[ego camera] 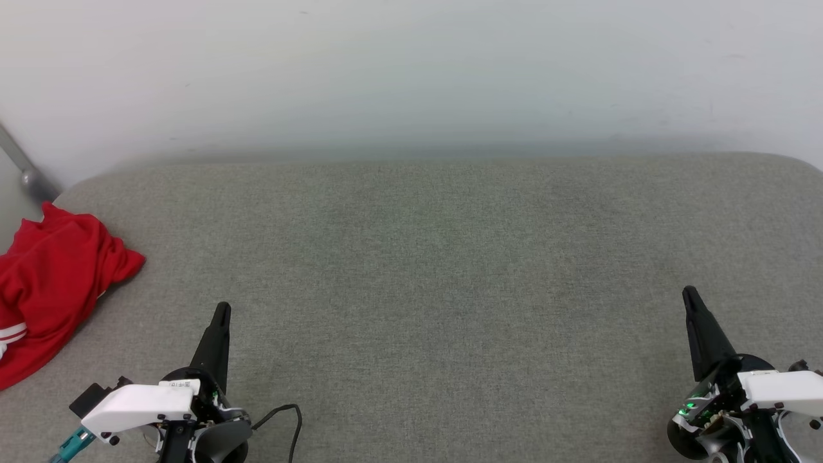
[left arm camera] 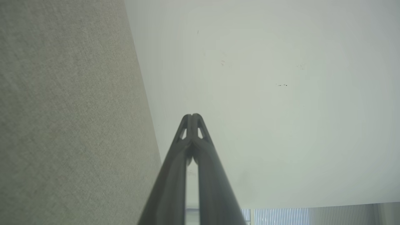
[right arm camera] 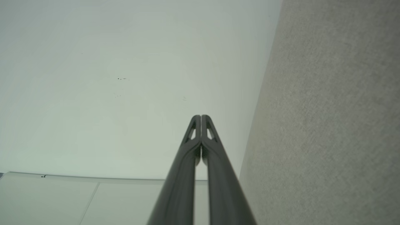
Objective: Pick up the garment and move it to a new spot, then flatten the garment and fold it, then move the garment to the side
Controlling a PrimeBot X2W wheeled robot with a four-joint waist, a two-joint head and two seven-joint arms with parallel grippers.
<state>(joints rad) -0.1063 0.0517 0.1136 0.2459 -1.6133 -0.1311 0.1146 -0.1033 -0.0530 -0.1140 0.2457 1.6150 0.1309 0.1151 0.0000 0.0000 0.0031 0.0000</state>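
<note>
Now spotting the garment [ego camera: 54, 283] lying bunched at the far left edge of the grey surface [ego camera: 418, 289], stretching near-to-far, just left of the left gripper [ego camera: 222, 312]; both pairs of fingers pressing together, holding nothing, right gripper [ego camera: 690, 296] sitting well apart.

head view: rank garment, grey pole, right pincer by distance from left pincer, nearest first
1. garment: crumpled, just to the left of the left pincer.
2. grey pole: far-left corner, behind the garment.
3. right pincer: far right side, farthest by a wide margin.
</note>
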